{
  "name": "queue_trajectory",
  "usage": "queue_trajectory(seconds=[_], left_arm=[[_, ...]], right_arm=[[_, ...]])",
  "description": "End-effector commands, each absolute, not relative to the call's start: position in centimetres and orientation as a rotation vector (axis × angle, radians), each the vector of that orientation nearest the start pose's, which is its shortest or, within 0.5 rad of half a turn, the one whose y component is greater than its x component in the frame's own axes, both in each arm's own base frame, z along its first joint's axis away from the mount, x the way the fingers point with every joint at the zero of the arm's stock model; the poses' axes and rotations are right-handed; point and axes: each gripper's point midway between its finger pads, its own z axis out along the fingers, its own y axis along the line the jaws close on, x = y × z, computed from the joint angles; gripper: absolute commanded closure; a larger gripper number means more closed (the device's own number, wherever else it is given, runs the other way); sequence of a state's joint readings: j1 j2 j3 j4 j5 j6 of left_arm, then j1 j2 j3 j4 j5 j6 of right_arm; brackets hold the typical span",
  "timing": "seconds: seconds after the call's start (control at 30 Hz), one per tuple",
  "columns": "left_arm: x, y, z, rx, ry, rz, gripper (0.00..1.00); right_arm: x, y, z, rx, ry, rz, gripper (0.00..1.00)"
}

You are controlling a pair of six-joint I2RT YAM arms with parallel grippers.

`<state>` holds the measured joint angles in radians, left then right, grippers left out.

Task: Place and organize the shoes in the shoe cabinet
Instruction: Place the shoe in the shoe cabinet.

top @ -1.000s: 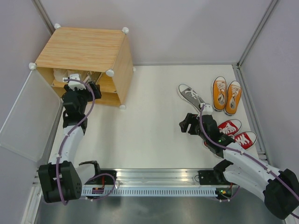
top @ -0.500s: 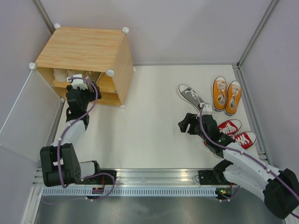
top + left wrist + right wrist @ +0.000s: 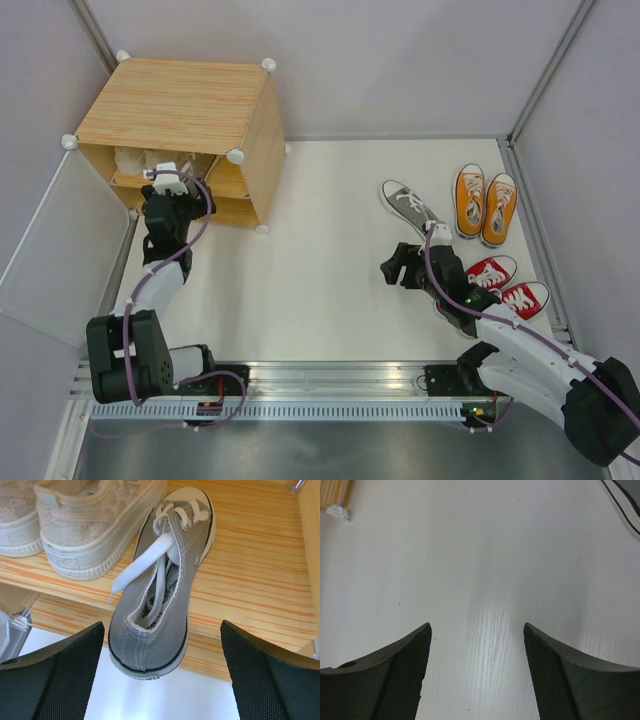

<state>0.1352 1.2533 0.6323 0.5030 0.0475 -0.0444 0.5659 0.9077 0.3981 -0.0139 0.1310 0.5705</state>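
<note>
The shoe cabinet [image 3: 175,105] stands at the far left with its white door [image 3: 55,250] swung open. On its middle shelf [image 3: 260,575] lies a grey shoe [image 3: 160,590], toe inward, heel jutting over the shelf's front edge. Cream shoes [image 3: 95,520] sit beside it on the left. My left gripper [image 3: 185,188] is open in front of that shelf, its fingers [image 3: 60,675] either side of the grey heel and clear of it. A second grey shoe [image 3: 410,205], an orange pair [image 3: 485,205] and a red pair [image 3: 508,285] lie on the table at right. My right gripper [image 3: 395,268] hovers open over bare table, holding nothing.
The white table [image 3: 330,260] is ringed by grey walls and metal posts. The open door panel leans out left of my left arm. A white corner connector [image 3: 337,512] of the cabinet shows at the far left of the right wrist view.
My left arm has shifted its elbow and swung slightly right at the cabinet front, gripper still open. My right gripper has barely moved.
</note>
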Motion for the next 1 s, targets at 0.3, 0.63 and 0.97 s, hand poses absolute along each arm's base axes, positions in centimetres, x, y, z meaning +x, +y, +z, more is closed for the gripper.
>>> queue_trajectory(seconds=[0.3, 0.63, 0.97], left_arm=[[41.9, 5.2, 20.4, -0.112, 1.661, 0.074, 0.00], [43.5, 5.2, 21.3, -0.115, 1.642, 0.057, 0.05], [43.7, 5.6, 20.9, -0.116, 1.664, 0.081, 0.23]], right_arm=[[25.8, 16.6, 10.3, 0.058, 2.111, 0.567, 0.22], [25.8, 16.6, 10.2, 0.056, 2.115, 0.564, 0.22], [25.9, 16.6, 10.0, 0.053, 2.123, 0.556, 0.23]])
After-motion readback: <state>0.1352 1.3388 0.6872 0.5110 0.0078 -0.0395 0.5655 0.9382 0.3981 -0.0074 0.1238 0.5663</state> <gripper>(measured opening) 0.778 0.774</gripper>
